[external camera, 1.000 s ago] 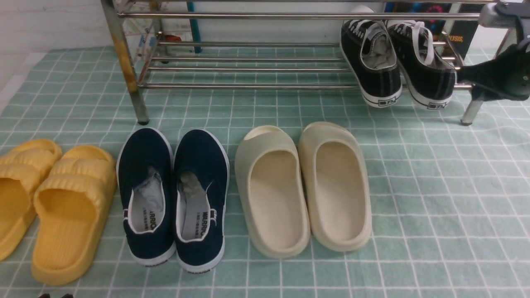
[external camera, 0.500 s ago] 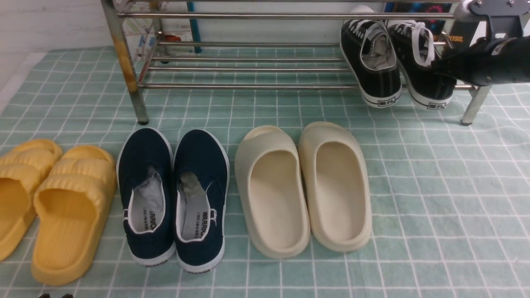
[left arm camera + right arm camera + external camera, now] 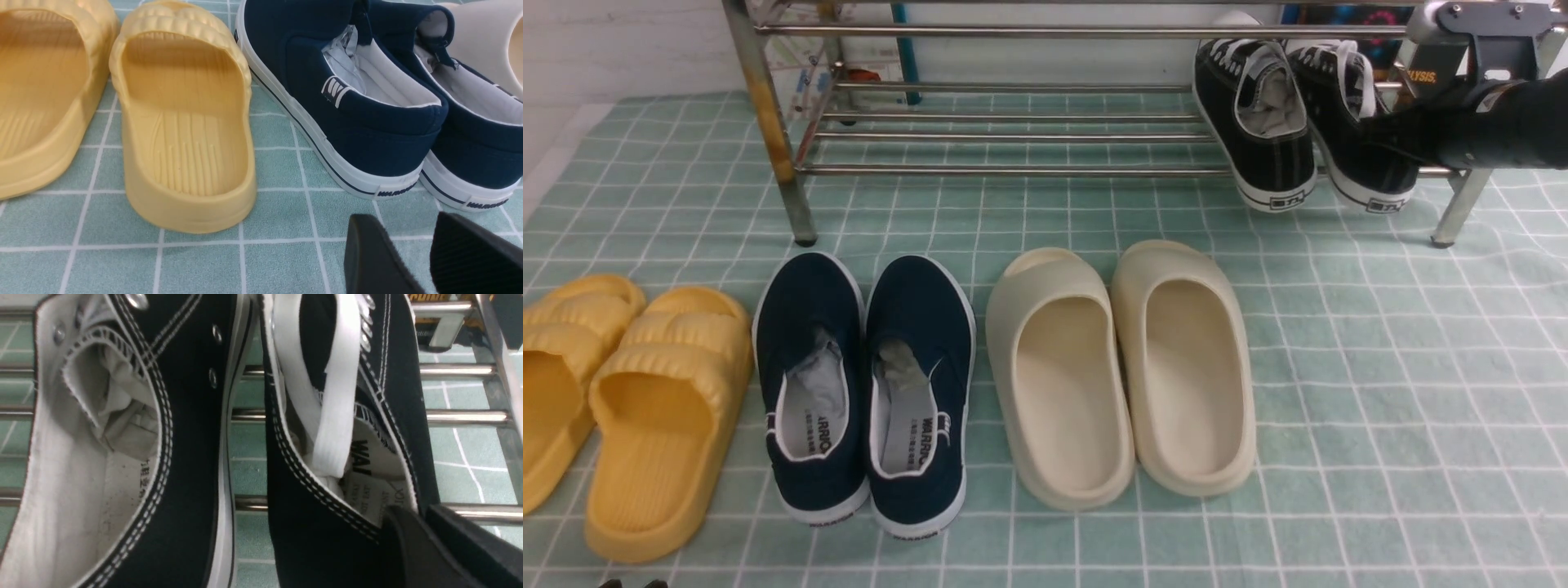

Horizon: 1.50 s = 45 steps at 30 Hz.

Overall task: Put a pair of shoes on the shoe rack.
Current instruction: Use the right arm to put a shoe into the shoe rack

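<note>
Resting on the lowest bars at the right end of the shoe rack, the pair of shoes is black canvas with white laces, white soles and grey insoles. Both sneakers lie side by side with their long axes running near to far, heels toward the near side and overhanging the front bar, toes pointing far. Crumpled paper sits inside the left sneaker; a loose white lace loops into the opening of the right one. The right gripper has one finger inside that shoe's heel and the other outside, pinching the outer side of its collar. The left gripper hovers over the green checked cloth near the navy slip-ons, its fingers parted and holding nothing.
</note>
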Available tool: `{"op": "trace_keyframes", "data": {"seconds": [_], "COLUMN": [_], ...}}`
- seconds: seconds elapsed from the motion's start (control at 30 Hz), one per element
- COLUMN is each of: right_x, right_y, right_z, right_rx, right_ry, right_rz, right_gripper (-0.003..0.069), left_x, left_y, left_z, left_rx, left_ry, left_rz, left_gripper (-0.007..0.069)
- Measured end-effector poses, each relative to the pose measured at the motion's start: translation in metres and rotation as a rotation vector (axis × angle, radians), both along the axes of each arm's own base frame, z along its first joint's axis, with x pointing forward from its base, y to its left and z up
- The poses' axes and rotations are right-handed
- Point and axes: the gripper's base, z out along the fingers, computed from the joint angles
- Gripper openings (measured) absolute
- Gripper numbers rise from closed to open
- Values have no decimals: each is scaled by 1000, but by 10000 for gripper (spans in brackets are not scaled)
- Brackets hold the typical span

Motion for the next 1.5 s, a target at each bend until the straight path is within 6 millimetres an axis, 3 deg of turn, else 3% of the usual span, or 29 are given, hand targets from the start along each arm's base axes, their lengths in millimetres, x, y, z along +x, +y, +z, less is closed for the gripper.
{"op": "trace_keyframes", "data": {"seconds": [0.4, 0.63, 0.77, 0.83, 0.87, 0.93, 0.97, 1.07, 1.17, 1.33, 1.47, 1.5], "right_x": [-4, 2, 3, 0, 0, -8, -8, -17, -21, -24, -26, -28], "right_y": [0, -1, -1, -1, 0, 1, 2, 17, 39, 75, 87, 88], "right_z": [11, -1, -3, 2, 3, 25, 26, 62, 77, 73, 66, 65], "right_rx": [0, -27, -33, -32, -32, -28, -28, -58, -105, -153, -159, -161], "right_ry": [-29, -27, -29, -23, -22, -7, -3, 14, 42, 82, 118, 146], "right_rz": [0, 5, 7, 11, 11, 26, 28, 96, 185, 304, 340, 347], "right_gripper": [68, 87, 211, 349, 349, 475, 475, 535, 528, 474, 367, 295], "left_x": [0, 0, 0, 0, 0, 0, 0, 0, 0, 0, 0, 0], "left_y": [0, 0, 0, 0, 0, 0, 0, 0, 0, 0, 0, 0], "left_z": [0, 0, 0, 0, 0, 0, 0, 0, 0, 0, 0, 0], "left_rx": [0, 0, 0, 0, 0, 0, 0, 0, 0, 0, 0, 0], "left_ry": [0, 0, 0, 0, 0, 0, 0, 0, 0, 0, 0, 0], "left_rz": [0, 0, 0, 0, 0, 0, 0, 0, 0, 0, 0, 0], "left_gripper": [239, 239, 239, 239, 239, 239, 239, 239, 239, 239, 239, 239]}}
